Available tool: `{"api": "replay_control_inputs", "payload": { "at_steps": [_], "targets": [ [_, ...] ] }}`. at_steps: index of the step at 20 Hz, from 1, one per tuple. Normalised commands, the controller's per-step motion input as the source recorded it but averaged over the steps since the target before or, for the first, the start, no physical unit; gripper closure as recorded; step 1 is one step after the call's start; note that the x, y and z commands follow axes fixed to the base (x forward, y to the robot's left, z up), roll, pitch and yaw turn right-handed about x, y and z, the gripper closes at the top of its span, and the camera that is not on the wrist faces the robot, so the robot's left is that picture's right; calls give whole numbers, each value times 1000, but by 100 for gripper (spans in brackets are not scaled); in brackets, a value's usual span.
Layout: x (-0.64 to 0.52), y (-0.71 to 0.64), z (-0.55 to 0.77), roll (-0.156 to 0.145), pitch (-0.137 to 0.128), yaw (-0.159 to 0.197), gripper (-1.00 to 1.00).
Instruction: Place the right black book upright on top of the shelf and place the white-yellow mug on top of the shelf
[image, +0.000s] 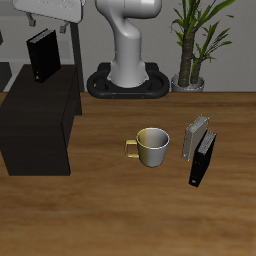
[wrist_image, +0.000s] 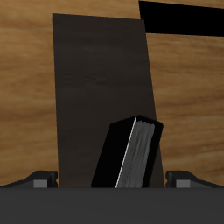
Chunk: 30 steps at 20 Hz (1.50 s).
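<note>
At the left of the exterior frame the shelf (image: 40, 125) sits on the table (image: 120, 215), a big black box with a flat top. The right black book (image: 41, 57) stands upright on that top, toward its back, in the upper left of the frame. The gripper (image: 48, 26) hangs just above the book's upper edge. In the wrist view the book's pale page edge faces the camera and the book stands on the shelf's dark top. It lies between the two fingers (wrist_image: 39, 180), with a clear gap at one finger and a narrow one at the other, so the claw is spread and grips nothing. Toward the middle of the exterior frame, the robot's base (image: 130, 78) stands at the table's back. The mug (image: 152, 147) is on the bare wood below it, well apart from the shelf, with its handle toward the shelf. A potted plant (image: 195, 40) is at the upper right. Below it a grey book (image: 196, 136) and the other black book (image: 203, 160) stand just beside each other, near the mug.
</note>
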Motion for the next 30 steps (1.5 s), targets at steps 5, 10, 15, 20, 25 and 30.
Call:
{"api": "replay_control_inputs", "payload": {
  "at_steps": [5, 10, 15, 20, 25, 30],
  "targets": [
    [197, 599, 291, 36, -32, 62, -100],
    [404, 446, -48, 30, 27, 21, -100],
    [571, 598, -272, 29, 57, -1, -100],
    [594, 598, -387, -28, 86, -38, -100],
    [521, 498, -295, -34, 30, -31, -100],
    [520, 771, -456, 7, 11, 54, -100]
  ]
}}
